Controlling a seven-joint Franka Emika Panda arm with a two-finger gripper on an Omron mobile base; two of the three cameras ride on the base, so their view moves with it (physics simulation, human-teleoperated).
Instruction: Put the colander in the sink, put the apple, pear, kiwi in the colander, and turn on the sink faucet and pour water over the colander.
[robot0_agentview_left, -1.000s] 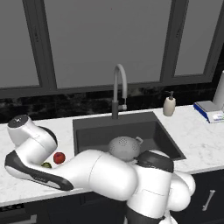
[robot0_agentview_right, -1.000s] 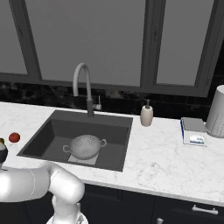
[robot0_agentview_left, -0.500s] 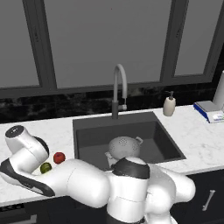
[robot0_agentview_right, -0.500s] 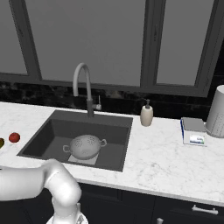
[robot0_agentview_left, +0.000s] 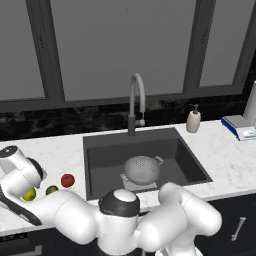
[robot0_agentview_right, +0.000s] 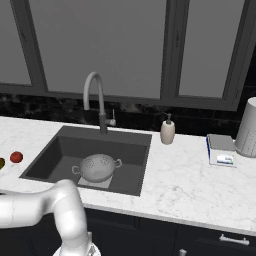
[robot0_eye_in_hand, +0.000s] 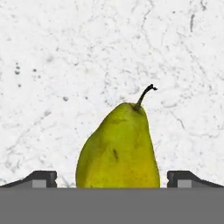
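Observation:
The pear (robot0_eye_in_hand: 119, 148), yellow-green with a dark stem, lies on the white marble between the fingertips (robot0_eye_in_hand: 43, 178) of my gripper (robot0_eye_in_hand: 114, 179), which is open and straddles it. In the left base view my hand hangs over the pear (robot0_agentview_left: 29, 195) at the counter's left end. The olive kiwi (robot0_agentview_left: 51, 190) and the red apple (robot0_agentview_left: 67, 180) lie just to its right. The silver colander (robot0_agentview_left: 141, 169) sits upright in the dark sink (robot0_agentview_left: 187, 160). The grey faucet (robot0_agentview_left: 136, 102) arches over the basin from behind. The right base view shows the apple (robot0_agentview_right: 16, 157) and colander (robot0_agentview_right: 97, 167).
A beige soap dispenser (robot0_agentview_left: 193, 121) stands right of the faucet. A blue and white box (robot0_agentview_right: 220, 150) and a pale canister (robot0_agentview_right: 247, 127) sit at the counter's far right. My own white arm crosses low in front of the sink.
My hand has swung left and down over the fruits, ending around the pear. Its jaws have stayed wide. Fruits and colander have not moved.

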